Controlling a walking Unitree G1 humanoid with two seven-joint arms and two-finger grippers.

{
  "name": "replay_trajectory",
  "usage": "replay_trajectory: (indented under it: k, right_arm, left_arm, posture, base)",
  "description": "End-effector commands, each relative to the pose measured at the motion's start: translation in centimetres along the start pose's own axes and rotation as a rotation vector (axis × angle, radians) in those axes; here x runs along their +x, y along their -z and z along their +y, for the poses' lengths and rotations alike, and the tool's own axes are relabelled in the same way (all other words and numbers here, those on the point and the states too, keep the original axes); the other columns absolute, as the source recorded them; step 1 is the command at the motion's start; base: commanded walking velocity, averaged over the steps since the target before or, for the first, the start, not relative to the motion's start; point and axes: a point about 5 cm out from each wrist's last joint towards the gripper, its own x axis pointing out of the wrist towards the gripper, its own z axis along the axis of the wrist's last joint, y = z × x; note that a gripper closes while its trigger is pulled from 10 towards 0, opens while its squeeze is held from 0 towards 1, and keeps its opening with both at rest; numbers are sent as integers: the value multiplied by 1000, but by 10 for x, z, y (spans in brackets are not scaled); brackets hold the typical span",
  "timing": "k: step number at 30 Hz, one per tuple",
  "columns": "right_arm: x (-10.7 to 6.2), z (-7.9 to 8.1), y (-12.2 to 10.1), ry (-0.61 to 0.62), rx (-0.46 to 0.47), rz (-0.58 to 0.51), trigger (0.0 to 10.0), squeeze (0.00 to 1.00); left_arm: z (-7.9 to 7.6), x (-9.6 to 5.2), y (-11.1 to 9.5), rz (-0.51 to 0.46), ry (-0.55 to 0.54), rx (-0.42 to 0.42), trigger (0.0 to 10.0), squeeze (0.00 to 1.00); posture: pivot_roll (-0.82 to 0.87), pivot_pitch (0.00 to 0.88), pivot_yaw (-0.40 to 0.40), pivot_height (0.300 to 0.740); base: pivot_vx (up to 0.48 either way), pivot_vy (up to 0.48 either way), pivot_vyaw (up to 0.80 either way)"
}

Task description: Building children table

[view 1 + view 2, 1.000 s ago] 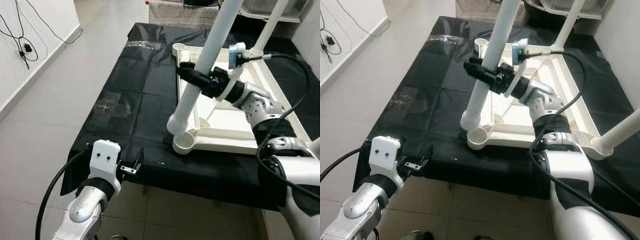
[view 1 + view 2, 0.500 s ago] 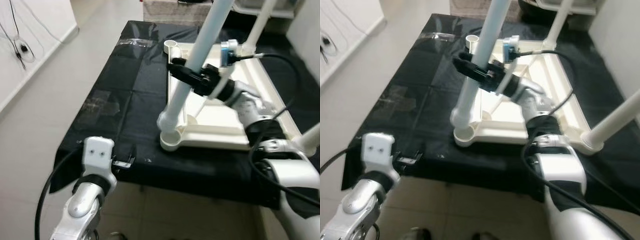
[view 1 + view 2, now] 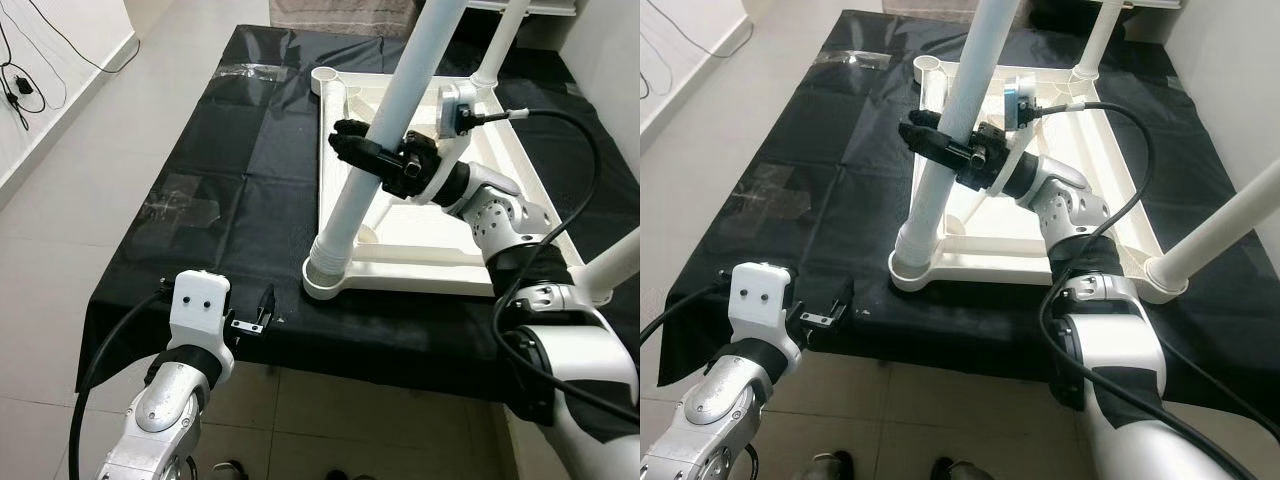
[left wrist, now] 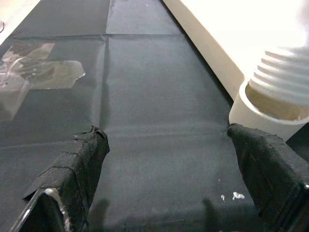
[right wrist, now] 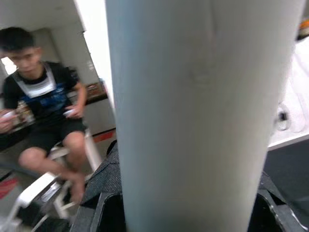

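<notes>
Trouble, as I judge it, lies nearest at the socket (image 3: 328,283) on the near left corner of the upturned white tabletop (image 3: 450,262): the leg (image 3: 372,165) I hold leans to the right as it rises, its ribbed foot resting in or on that socket, and if I push or twist while it is tilted the thread may cross or the foot may skip out. My left gripper (image 3: 250,322) hovers at the near edge of the black-covered bench (image 3: 250,170), fingers spread and holding nothing, so the tabletop is not braced and could slide on the cloth. Farther in, my right gripper (image 3: 362,152) is clamped around the leg partway up. Whether the foot is truly seated I cannot tell. The leg's top is cut off, as is the far right leg (image 3: 500,42). Behind, a seated person (image 5: 46,121) is blurred.
</notes>
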Motion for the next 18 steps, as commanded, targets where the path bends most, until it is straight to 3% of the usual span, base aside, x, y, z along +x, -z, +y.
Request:
replay_trajectory:
  k: [1, 10, 18]
  right_arm:
    - [-1, 4, 5, -47, 12, 18, 10000, 0]
    - [-2, 6, 13, -45, -3, 70, 10000, 0]
    - [1, -3, 29, 74, -85, 175, 10000, 0]
  left_arm:
    - [0, -3, 6, 36, -7, 2, 10000, 0]
    - [0, -3, 6, 36, -4, 1, 10000, 0]
    - [-1, -4, 6, 31, -1, 3, 10000, 0]
  posture:
    - [127, 233, -83, 740]
    - [125, 229, -82, 740]
    - [126, 222, -85, 740]
  base:
    - [0, 0, 0]
    - [0, 0, 0]
    - [0, 0, 0]
